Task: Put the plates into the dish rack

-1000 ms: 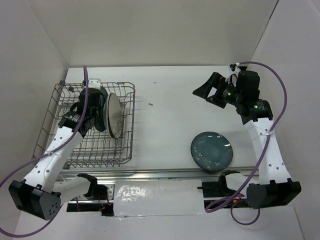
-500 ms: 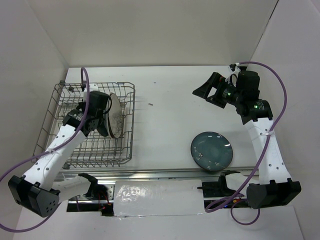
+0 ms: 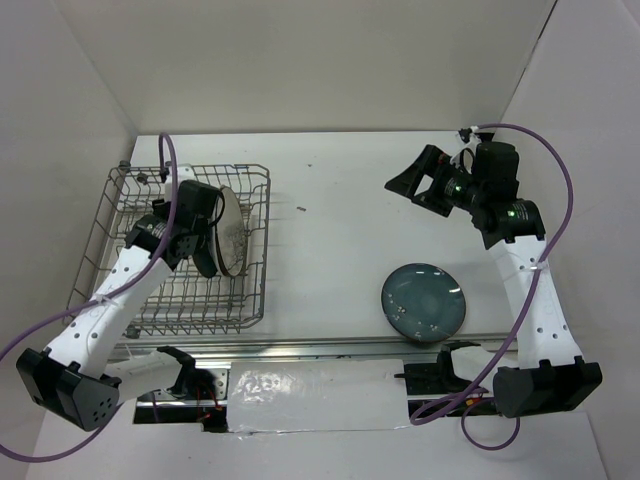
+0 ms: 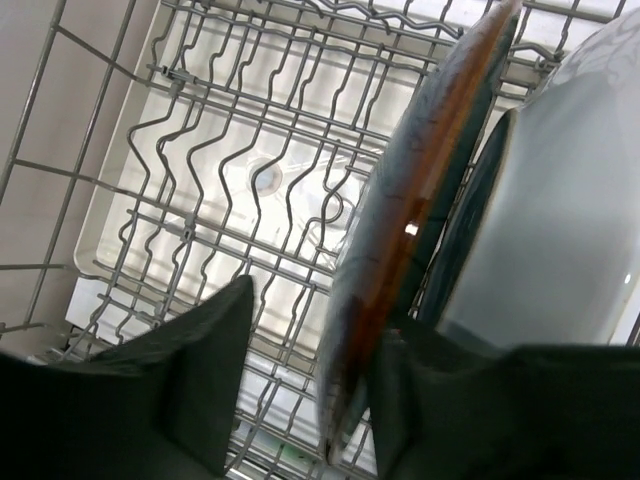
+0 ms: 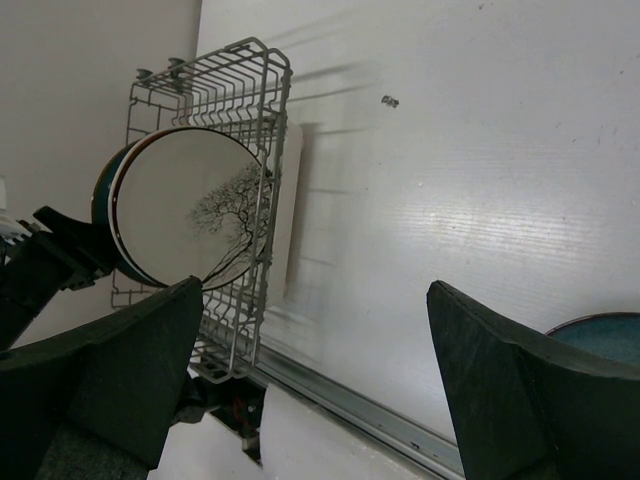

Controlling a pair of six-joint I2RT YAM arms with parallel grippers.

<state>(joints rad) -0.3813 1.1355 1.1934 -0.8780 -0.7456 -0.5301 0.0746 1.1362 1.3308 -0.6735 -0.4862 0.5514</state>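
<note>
The grey wire dish rack (image 3: 100,240) stands at the left. Three plates stand upright in it: the cream plate (image 3: 230,232) with its tree pattern (image 5: 195,205), a speckled teal plate (image 4: 470,230) and a teal plate (image 4: 420,220) with a brown rim. My left gripper (image 3: 203,243) is inside the rack, open, its jaws astride the brown rim (image 4: 320,330), with a gap on the left side. Another teal plate (image 3: 423,300) lies flat on the table at the right. My right gripper (image 3: 405,185) is open and empty, held above the table's far right, away from that plate (image 5: 600,335).
White walls enclose the table on three sides. A metal rail (image 3: 330,345) runs along the near edge. The rack's left half (image 4: 230,150) holds only bare tines. A small dark speck (image 3: 301,209) lies on the table right of the rack.
My left gripper has shifted a little toward the near edge inside the rack. The right arm and the flat teal plate have not moved.
</note>
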